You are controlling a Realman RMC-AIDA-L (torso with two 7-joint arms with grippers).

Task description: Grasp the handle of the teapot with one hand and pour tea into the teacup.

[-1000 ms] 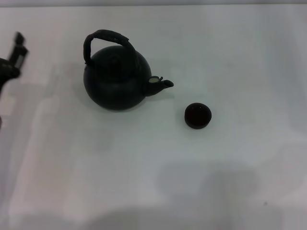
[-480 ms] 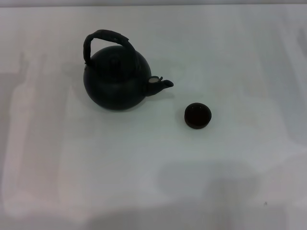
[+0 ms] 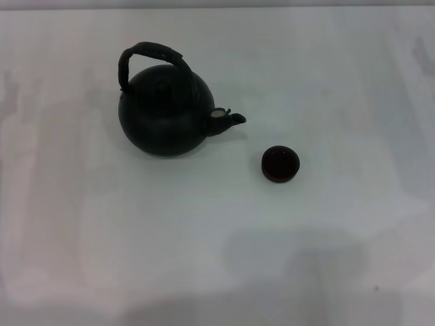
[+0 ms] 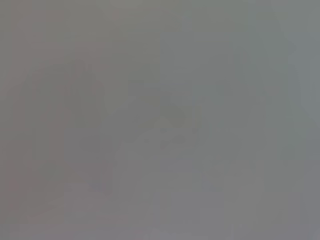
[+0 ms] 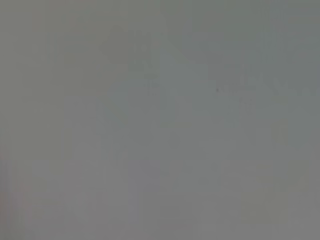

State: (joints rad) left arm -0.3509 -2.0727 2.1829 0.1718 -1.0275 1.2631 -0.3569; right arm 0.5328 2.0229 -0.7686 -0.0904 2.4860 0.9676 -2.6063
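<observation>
The large round black teapot (image 3: 164, 117) stands upright on the white table (image 3: 204, 244), left of centre in the head view. Its dark arched handle (image 3: 146, 52) loops over its top. Its short spout (image 3: 230, 119) points right, toward the small dark teacup (image 3: 280, 164), which stands a short way to the right and nearer to me. No gripper shows in the head view. Both wrist views show only plain grey surface, with no fingers and no object.
The white table runs to a back edge along the top of the head view (image 3: 217, 5). A soft shadow lies on the near part of the table (image 3: 292, 258).
The left gripper, seen at the left edge one second ago, has moved out of the head view. The teapot and teacup have not moved.
</observation>
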